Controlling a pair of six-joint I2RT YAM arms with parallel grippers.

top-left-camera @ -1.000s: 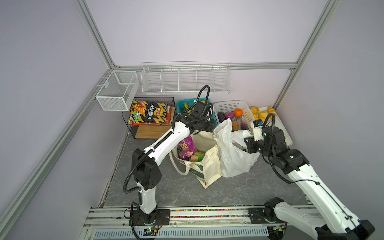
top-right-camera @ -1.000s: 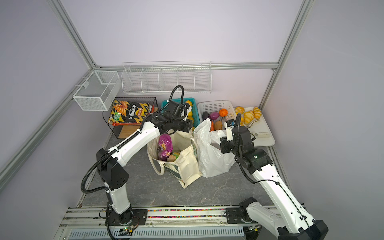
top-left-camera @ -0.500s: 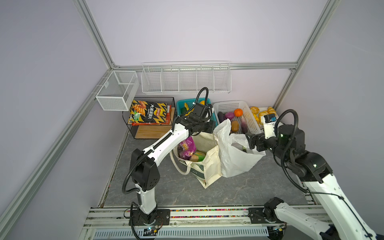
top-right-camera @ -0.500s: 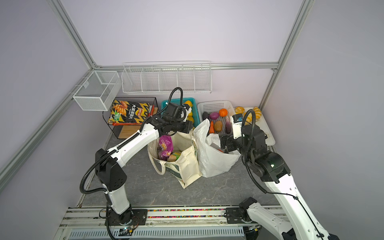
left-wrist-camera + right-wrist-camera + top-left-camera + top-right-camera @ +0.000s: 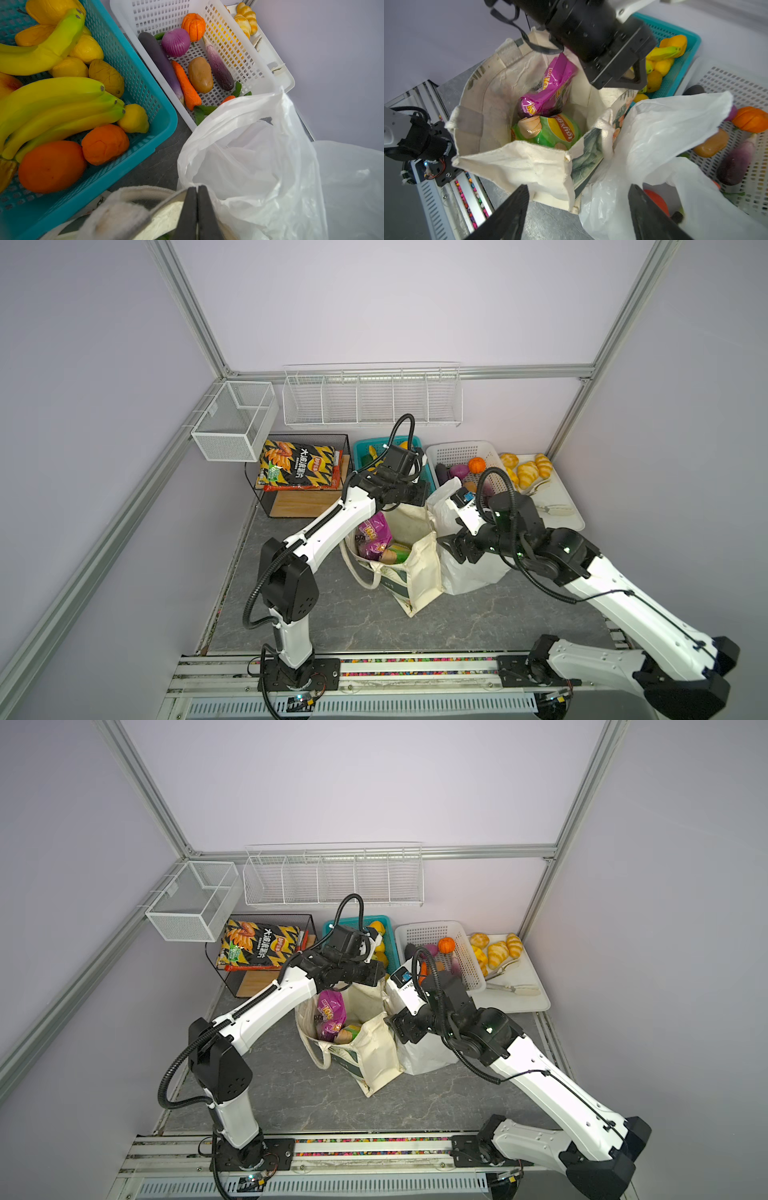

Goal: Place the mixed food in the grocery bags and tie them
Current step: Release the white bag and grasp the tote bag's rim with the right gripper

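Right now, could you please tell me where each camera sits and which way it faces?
Both top views: high at the front, looking down toward the back wall; left arm, right arm, tote, bag.
Left wrist: on the left arm, facing teal basket and bag; shows the shut left gripper.
Right wrist: on the right arm, looking down into the tote; shows the open right gripper and the left gripper.
Shared: both wrist views show tote and bag.

Both top views are looking down from high; wrist cameras are looking closely, both catching the plastic bag.
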